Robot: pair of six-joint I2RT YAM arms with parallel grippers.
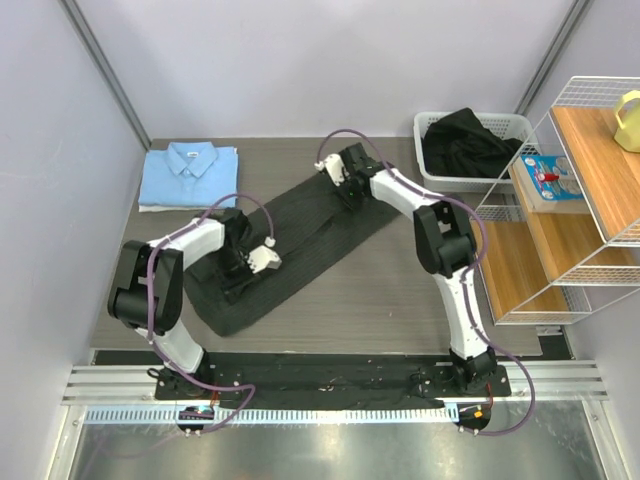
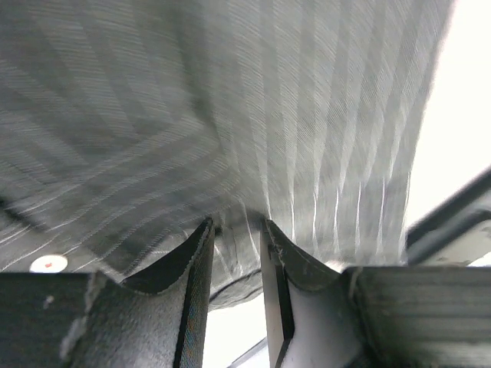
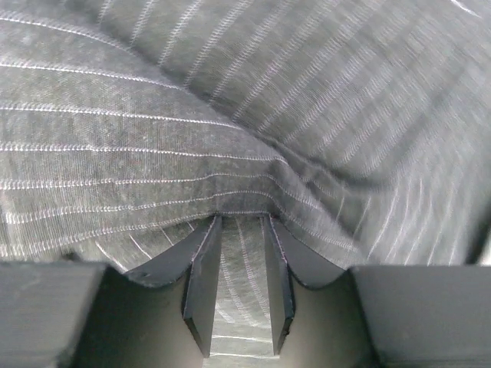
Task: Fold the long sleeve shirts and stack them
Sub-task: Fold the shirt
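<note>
The black pinstriped shirt (image 1: 300, 235) lies as a long narrow strip running diagonally across the table, from near left to far right. My left gripper (image 1: 238, 272) is on its near-left part, and in the left wrist view (image 2: 236, 230) the jaws stand close together with striped cloth (image 2: 253, 115) pinched between them. My right gripper (image 1: 348, 192) is at the strip's far end and is opening over a fold of the cloth (image 3: 242, 222). The light blue shirt (image 1: 190, 175) lies folded, collar up, at the far left of the table.
A white laundry basket (image 1: 432, 126) holding a dark garment (image 1: 465, 145) stands at the far right. A wire-and-wood shelf rack (image 1: 560, 200) stands along the right edge, with a yellow object (image 1: 628, 120) on top. Grey walls close the table in at left and back.
</note>
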